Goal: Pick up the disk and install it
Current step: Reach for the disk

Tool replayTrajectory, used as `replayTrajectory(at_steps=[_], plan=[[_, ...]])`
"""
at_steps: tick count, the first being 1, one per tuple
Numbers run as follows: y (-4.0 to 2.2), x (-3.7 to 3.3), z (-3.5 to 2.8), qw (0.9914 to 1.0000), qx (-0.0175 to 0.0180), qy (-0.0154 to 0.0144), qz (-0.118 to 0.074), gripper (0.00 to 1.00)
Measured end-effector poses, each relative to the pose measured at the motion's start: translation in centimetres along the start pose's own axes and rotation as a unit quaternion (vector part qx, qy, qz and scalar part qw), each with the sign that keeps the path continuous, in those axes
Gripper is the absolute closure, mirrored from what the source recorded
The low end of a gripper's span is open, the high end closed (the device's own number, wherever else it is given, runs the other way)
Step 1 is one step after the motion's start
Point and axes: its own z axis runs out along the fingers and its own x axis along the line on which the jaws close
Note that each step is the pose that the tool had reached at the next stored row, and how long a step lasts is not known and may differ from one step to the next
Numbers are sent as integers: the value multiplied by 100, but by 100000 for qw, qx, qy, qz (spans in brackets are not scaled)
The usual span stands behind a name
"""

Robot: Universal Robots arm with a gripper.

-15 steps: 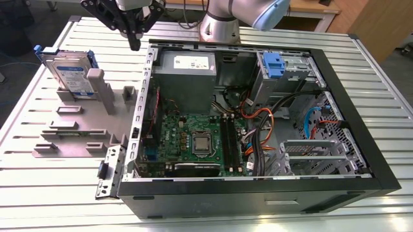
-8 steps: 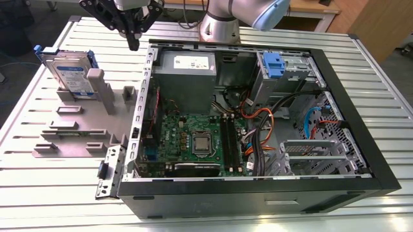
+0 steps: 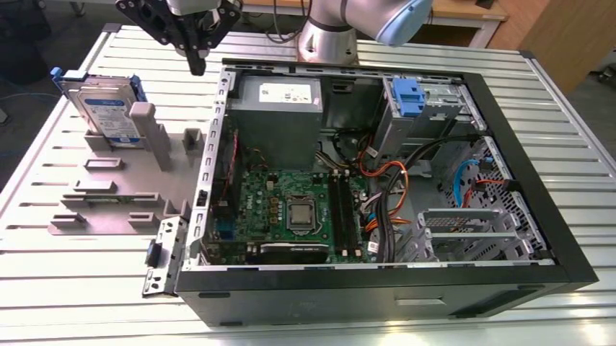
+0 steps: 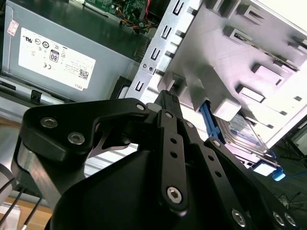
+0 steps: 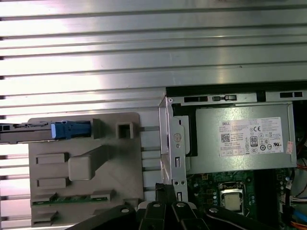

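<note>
Gripper [image 3: 198, 66] is hanging over the far corner of the open computer case [image 3: 539, 180], on the exterior view's left side of it. Its two black fingers are looking pinched together, and it is carrying nothing. It is pointing down at the gap between the case wall and the grey holder tray [image 3: 58, 194].

In the second wrist view the gripper's tip [image 4: 167, 96] is sitting just above the case's metal edge. The grey power supply box [image 4: 72, 52] is lying beyond that edge.

The disk [image 3: 101, 108] is standing on its edge in the holder tray, at the far end of the tray and to the exterior view's left of the gripper. It is near the gripper, but they are not touching. The tray's slot is holding it up, and blue rails [image 3: 66, 78] are hugging its sides. In the first wrist view the disk is showing only its thin top edge [image 5: 24, 132].

I am thinking the disk is stiff, and heavy for a small thing. Its metal faces are looking smooth, so it could slip. It is probably easy to hurt if dropped or bumped. A good place to take hold seems to be the free top edge, pinching the two flat faces. The blue rails are plastic and may bend, so they are looking like a poor place to squeeze.
</note>
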Motion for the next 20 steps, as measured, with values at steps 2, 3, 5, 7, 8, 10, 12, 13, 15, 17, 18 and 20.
replayTrajectory(at_steps=[2, 3, 5, 7, 8, 10, 12, 13, 15, 17, 18, 20], plan=[[0, 7, 0, 100000, 2, 1, 1, 89], [-1, 10, 0, 100000, 2, 1, 0, 89], [-1, 16, 0, 100000, 1, 0, 0, 89], [-2, 21, 0, 100000, 0, 2, 0, 89], [-2, 25, 0, 100000, 0, 1, 1, 89], [-2, 30, 0, 100000, -1, -2, 1, 89], [-3, 36, -1, 100000, 1, 2, 0, 89], [-3, 39, -1, 100000, 0, 1, 2, 89], [-3, 45, -1, 100000, 0, 0, 1, 89], [-4, 51, -1, 100000, -1, -1, 1, 89], [-4, 53, -1, 100000, 0, 0, -1, 89], [-5, 59, -1, 100000, 1, 1, 0, 89]])
